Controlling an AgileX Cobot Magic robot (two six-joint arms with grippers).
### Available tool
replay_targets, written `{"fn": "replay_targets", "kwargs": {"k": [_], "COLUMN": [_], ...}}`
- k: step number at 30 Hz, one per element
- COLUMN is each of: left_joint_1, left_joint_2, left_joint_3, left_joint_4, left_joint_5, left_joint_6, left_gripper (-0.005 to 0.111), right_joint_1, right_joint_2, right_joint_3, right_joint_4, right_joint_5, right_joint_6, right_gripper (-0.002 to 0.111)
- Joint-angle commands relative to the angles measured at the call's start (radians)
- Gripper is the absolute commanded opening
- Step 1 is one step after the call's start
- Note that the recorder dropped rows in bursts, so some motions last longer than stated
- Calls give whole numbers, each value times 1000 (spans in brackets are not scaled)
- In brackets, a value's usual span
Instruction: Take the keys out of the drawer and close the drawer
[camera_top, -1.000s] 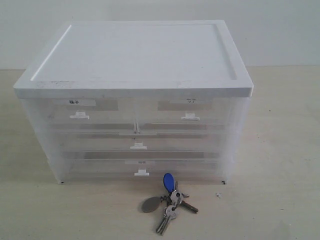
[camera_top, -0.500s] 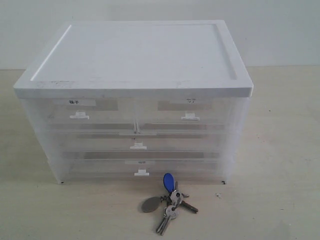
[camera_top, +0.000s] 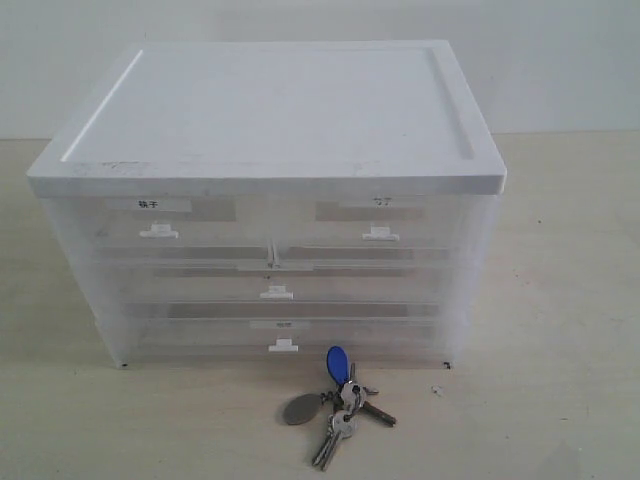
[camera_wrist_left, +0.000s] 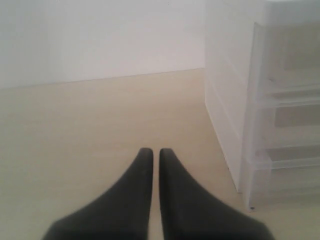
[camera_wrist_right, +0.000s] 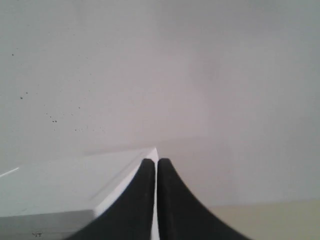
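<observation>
The keys (camera_top: 335, 400), silver with a blue fob and a grey tag, lie on the table just in front of the cabinet's bottom drawer. The drawer (camera_top: 180, 232), upper left with a dark-lettered label, sits flush in the translucent cabinet (camera_top: 270, 120). Neither gripper shows in the exterior view. In the left wrist view my left gripper (camera_wrist_left: 152, 151) is shut on nothing, above bare table beside the cabinet's side (camera_wrist_left: 225, 100). In the right wrist view my right gripper (camera_wrist_right: 156, 161) is shut and empty, above a corner of the cabinet's white top (camera_wrist_right: 65, 185).
The other half-width drawer (camera_top: 375, 232) and two full-width drawers (camera_top: 275, 292) are all pushed in. A white wall stands behind the cabinet. Light wooden table (camera_top: 560, 300) spreads on both sides and in front.
</observation>
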Motion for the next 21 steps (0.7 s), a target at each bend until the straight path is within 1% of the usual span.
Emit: {"fn": "replay_targets", "kwargs": {"k": [1, 2, 4, 6, 7, 9, 11, 13, 16, 19, 21], "left_joint_1": [3, 3, 3, 3, 3, 3, 3, 3, 3, 3, 3], "left_joint_2": [-4, -4, -4, -4, -4, -4, -4, -4, -4, -4, -4], "left_joint_3": [3, 3, 3, 3, 3, 3, 3, 3, 3, 3, 3], "left_joint_4": [-2, -2, -2, -2, -2, -2, -2, -2, -2, -2, -2], "left_joint_5": [2, 2, 2, 2, 2, 2, 2, 2, 2, 2, 2], "left_joint_6": [-7, -7, -7, -7, -7, -7, -7, -7, -7, -7, -7], "left_gripper": [4, 4, 4, 4, 4, 4, 4, 4, 4, 4, 4], "right_joint_1": [0, 0, 0, 0, 0, 0, 0, -2, -2, -2, -2], "right_joint_2": [-4, -4, -4, -4, -4, -4, -4, -4, -4, -4, -4], "right_joint_3": [42, 42, 42, 42, 42, 42, 42, 42, 42, 42, 42], "right_joint_4": [267, 312, 382, 493, 559, 745, 841, 846, 846, 846, 846], "right_joint_5": [90, 94, 98, 98, 98, 98, 115, 170, 304, 432, 499], "right_joint_6": [49, 86, 78, -23, -102, -366, -632, -815, -979, -1061, -1073], "right_gripper": [0, 0, 0, 0, 0, 0, 0, 0, 0, 0, 0]}}
